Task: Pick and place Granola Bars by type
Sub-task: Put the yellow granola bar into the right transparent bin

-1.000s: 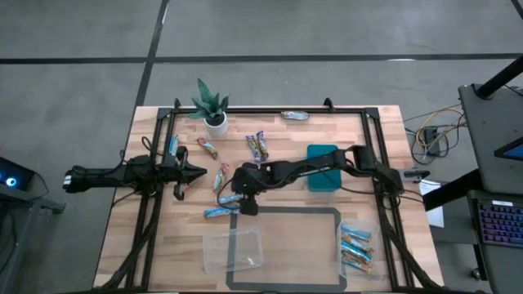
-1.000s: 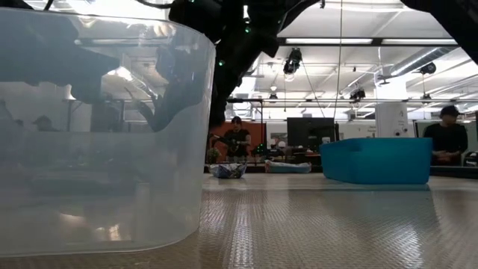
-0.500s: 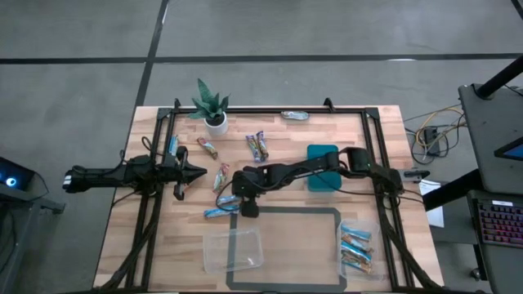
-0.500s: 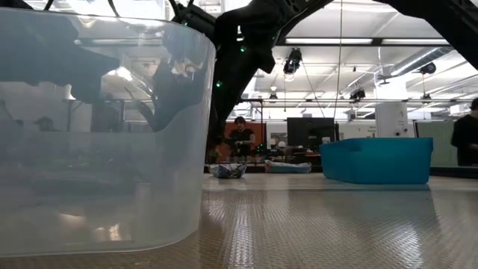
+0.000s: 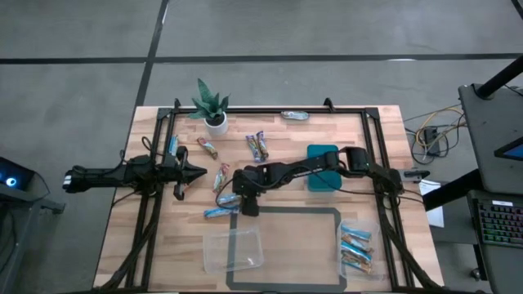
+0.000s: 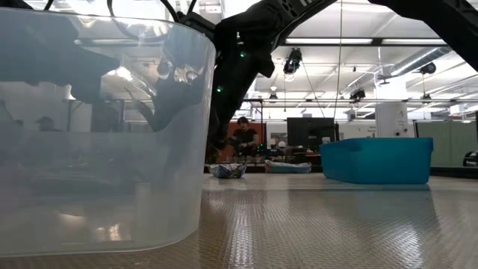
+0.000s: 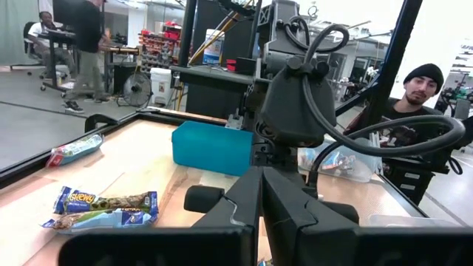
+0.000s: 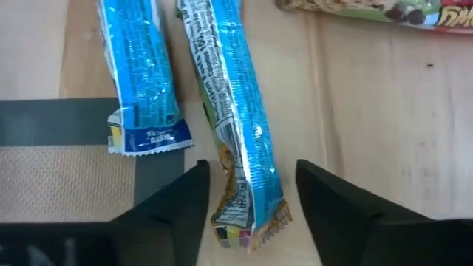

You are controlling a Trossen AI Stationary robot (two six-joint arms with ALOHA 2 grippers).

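My right gripper (image 8: 251,174) is open and points down over the table's middle (image 5: 243,201). Its fingers stand on either side of one end of a bright blue granola bar (image 8: 235,140) lying flat on the wood, apart from it. A second blue bar (image 8: 140,81) lies beside it, and a multicoloured bar (image 8: 369,10) farther off. More bars lie scattered: a pair (image 5: 257,145), one (image 5: 221,175), one (image 5: 208,148), and a silvery one (image 5: 294,115). My left gripper (image 5: 199,171) waits shut on the table's left, touching nothing.
A clear tub (image 5: 233,249) stands at the near edge, filling the low view's left side (image 6: 97,134). Another clear tub (image 5: 357,249) at the near right holds several bars. A teal bin (image 5: 321,167) and a potted plant (image 5: 214,110) stand farther back. A person (image 7: 417,96) sits beyond the table.
My right arm has bent lower over the two blue bars while its gripper has kept over the same spot. The bars lie as before.
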